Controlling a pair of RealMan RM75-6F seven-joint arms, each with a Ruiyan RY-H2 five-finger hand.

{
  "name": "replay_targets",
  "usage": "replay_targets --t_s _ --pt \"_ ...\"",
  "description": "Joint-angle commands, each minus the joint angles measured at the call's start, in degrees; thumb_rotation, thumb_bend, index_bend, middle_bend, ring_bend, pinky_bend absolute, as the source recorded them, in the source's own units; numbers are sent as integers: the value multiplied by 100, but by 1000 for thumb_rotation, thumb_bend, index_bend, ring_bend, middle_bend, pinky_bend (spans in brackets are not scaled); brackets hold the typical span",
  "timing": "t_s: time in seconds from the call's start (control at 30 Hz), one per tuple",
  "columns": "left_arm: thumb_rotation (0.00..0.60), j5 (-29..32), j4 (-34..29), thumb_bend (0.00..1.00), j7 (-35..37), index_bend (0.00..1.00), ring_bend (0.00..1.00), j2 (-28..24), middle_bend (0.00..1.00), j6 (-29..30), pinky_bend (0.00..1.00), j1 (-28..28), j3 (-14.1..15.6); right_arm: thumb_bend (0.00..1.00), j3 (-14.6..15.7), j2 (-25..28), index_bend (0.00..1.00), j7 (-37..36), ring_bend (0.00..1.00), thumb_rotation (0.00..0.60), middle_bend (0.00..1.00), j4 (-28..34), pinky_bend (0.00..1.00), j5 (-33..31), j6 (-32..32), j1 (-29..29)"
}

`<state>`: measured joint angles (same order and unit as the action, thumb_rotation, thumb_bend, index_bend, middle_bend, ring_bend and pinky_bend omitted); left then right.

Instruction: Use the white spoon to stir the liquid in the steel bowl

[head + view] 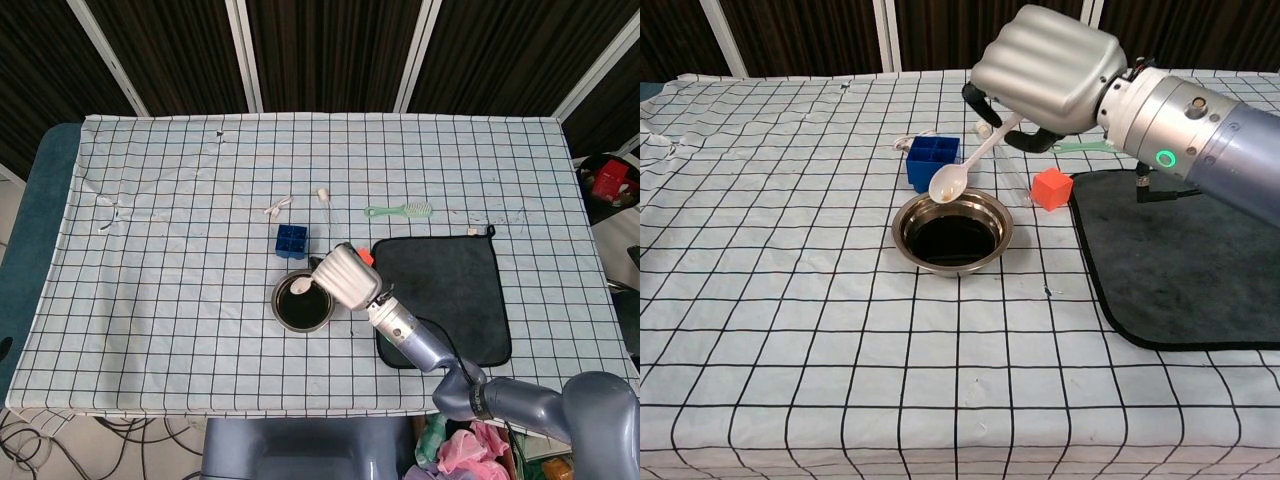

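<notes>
My right hand point(345, 275) point(1045, 68) grips the handle of the white spoon point(962, 167) point(302, 285). The spoon slants down to the left, and its bowl hangs just above the far rim of the steel bowl point(952, 229) point(303, 301). Dark liquid fills the steel bowl, which stands on the checked cloth near the table's middle. The spoon's bowl looks clear of the liquid. My left hand shows in neither view.
A blue cube tray point(933, 161) sits just behind the steel bowl. A clear tube point(1000, 163) and an orange cube point(1051, 188) lie to its right. A black mat point(1185, 255) covers the right side, with a green brush point(400, 211) behind it.
</notes>
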<state>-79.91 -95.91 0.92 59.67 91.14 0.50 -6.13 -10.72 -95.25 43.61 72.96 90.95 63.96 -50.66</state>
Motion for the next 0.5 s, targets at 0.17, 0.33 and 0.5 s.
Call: replay_targets --t_s 0.17,0.33,0.5 --pt "600 55 0 219 -53 87 0 29 0 -10 0 -3 -22 369 146 -249 616 168 1000 600 898 -217 1000 215 154 -36" --pt "600 38 -12 219 -35 87 0 20 0 -10 0 2 -16 369 234 -467 616 363 1000 600 898 -414 1000 274 150 -41" --pt "600 26 -11 219 18 87 0 -9 0 -44 0 -2 -8 369 281 -607 616 376 1000 600 899 -569 1000 304 162 -31"
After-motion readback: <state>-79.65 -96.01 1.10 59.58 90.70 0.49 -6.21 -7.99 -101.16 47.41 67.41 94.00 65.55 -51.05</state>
